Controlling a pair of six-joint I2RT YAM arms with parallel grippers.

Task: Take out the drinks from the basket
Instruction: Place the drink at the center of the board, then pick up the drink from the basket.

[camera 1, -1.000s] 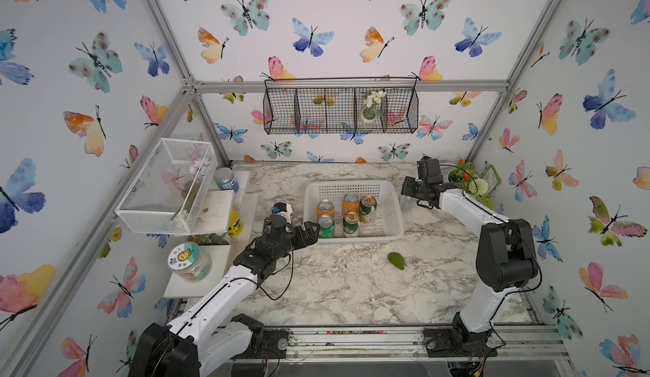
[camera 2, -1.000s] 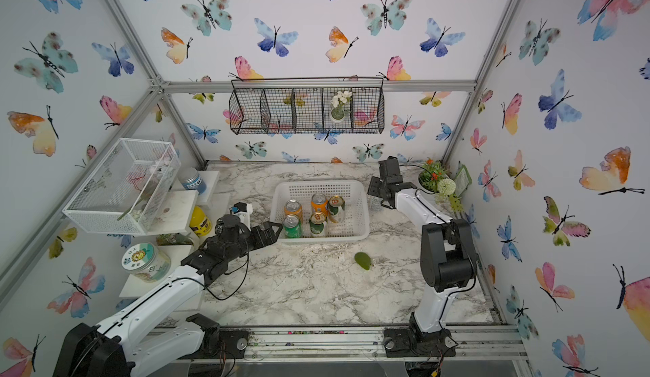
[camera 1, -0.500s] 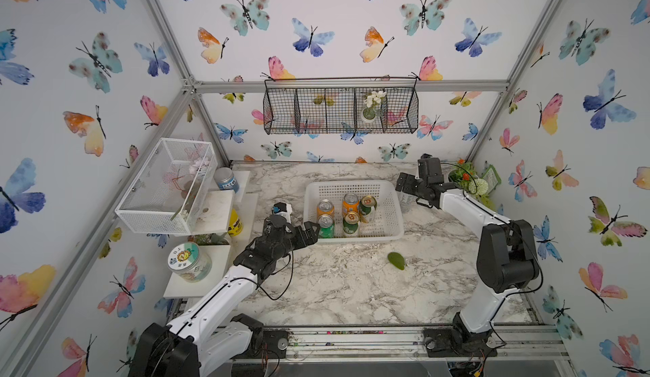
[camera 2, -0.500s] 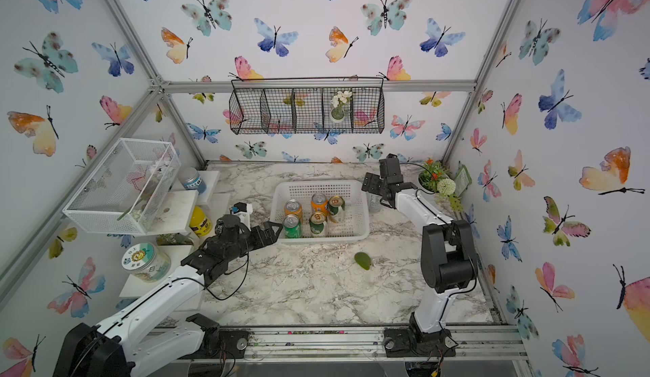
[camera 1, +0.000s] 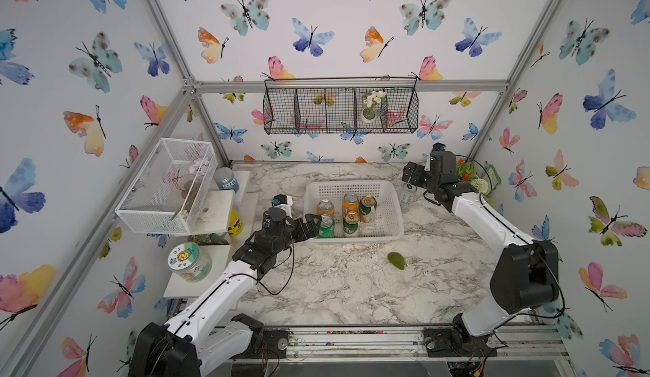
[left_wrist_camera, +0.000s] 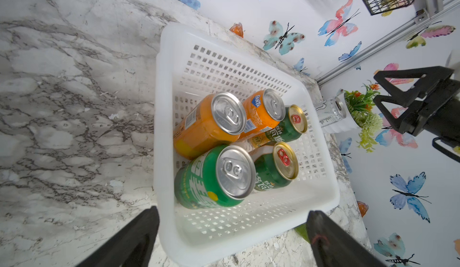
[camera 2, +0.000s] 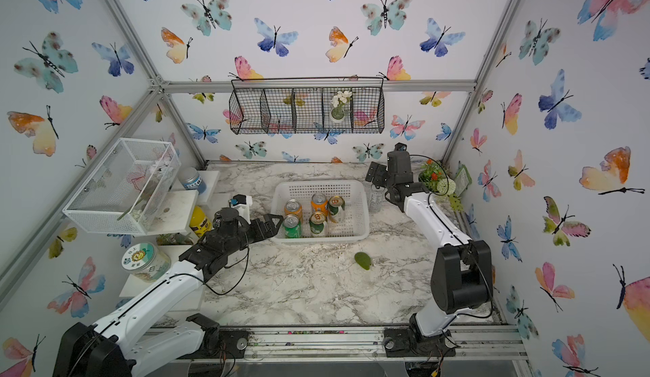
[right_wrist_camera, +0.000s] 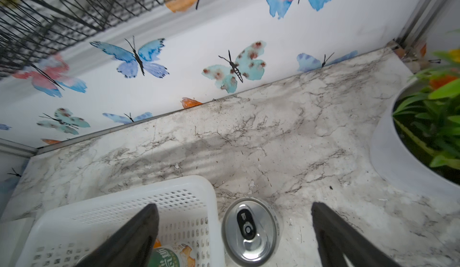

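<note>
Basket point(camera 1: 352, 184) flanked by left gripper point(camera 1: 311, 224) and right gripper point(camera 1: 409, 175), both wide open, empty

Silver can point(camera 2: 375, 196) just beside basket point(camera 2: 316, 186)

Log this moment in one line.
slim silver can: out, beside white perforated basket; five cans: inside; right gripper: open; left gripper: open

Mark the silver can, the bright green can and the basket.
silver can point(right_wrist_camera: 249, 231): right wrist view, on its lid.
bright green can point(left_wrist_camera: 205, 182): left wrist view, on its side.
basket point(camera 1: 351, 189): in a top view, on its far wall.
</note>
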